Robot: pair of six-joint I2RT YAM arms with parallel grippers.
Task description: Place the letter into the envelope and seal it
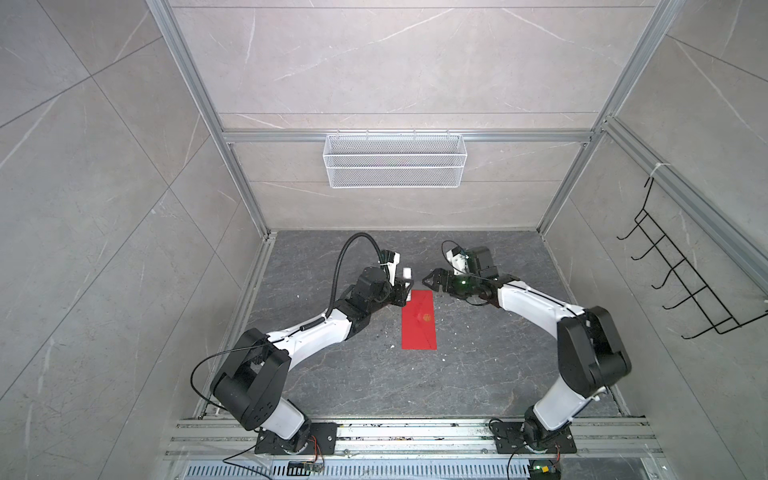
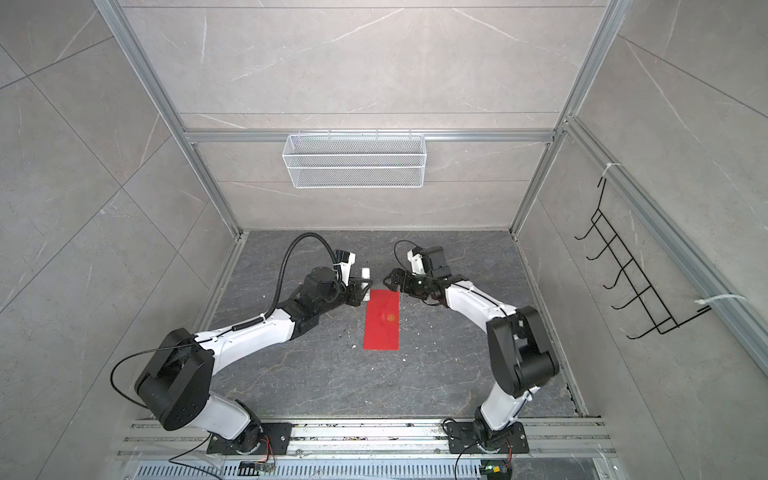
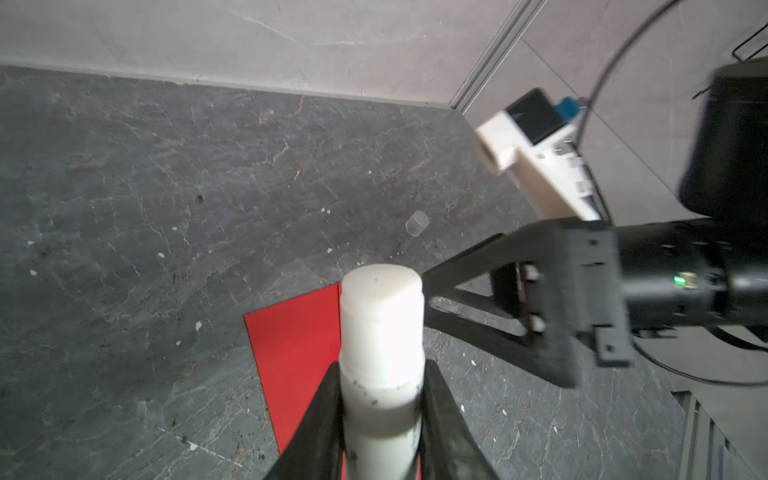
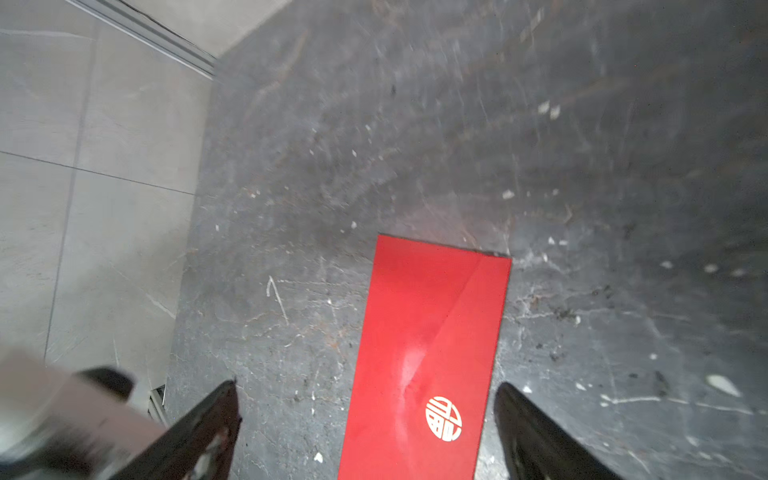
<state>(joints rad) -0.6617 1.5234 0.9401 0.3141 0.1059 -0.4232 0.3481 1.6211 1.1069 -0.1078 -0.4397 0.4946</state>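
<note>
The red envelope (image 1: 419,322) (image 2: 381,321) lies flat in the middle of the dark table, flap folded down and gold emblem (image 4: 443,417) facing up. The letter is out of view. My left gripper (image 1: 402,291) (image 3: 381,365) is shut on a white glue-stick tube (image 3: 380,328), held over the envelope's far left corner (image 3: 299,332). My right gripper (image 1: 428,282) (image 4: 365,384) stands open above the envelope's far end (image 4: 432,316) with nothing between its fingers. In the left wrist view the right gripper (image 3: 430,297) has its tips right beside the tube.
A small translucent cap (image 3: 417,223) lies on the table beyond the envelope. White specks dot the table. On the back wall hangs a white mesh basket (image 1: 395,160). A black wire rack (image 1: 681,286) is fixed to the right wall.
</note>
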